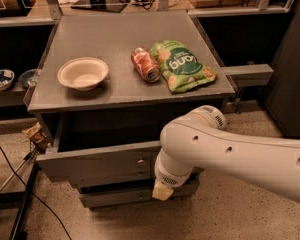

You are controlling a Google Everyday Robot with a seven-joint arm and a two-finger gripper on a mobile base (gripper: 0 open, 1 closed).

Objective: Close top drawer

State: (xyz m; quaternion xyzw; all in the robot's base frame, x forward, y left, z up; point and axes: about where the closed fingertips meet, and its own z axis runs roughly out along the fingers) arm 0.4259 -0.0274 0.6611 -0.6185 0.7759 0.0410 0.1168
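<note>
The top drawer [90, 165] is a wide grey drawer pulled out from under the grey cabinet top [115, 91]. Its inside is dark, and the small metal knob [140, 160] sits at the centre of its front panel. My white arm [225, 151] reaches in from the right, in front of the right half of the drawer front. My gripper [160, 191] hangs at the arm's end, just below the drawer front and right of the knob. Only its pale yellowish tip shows.
On the cabinet top are a white bowl [83, 73], a red can [145, 64] lying on its side and a green snack bag [182, 66]. A lower drawer front [115, 196] sits under the top drawer. Black cables [20, 194] lie on the floor at left. Bowls [1, 79] stand on a left shelf.
</note>
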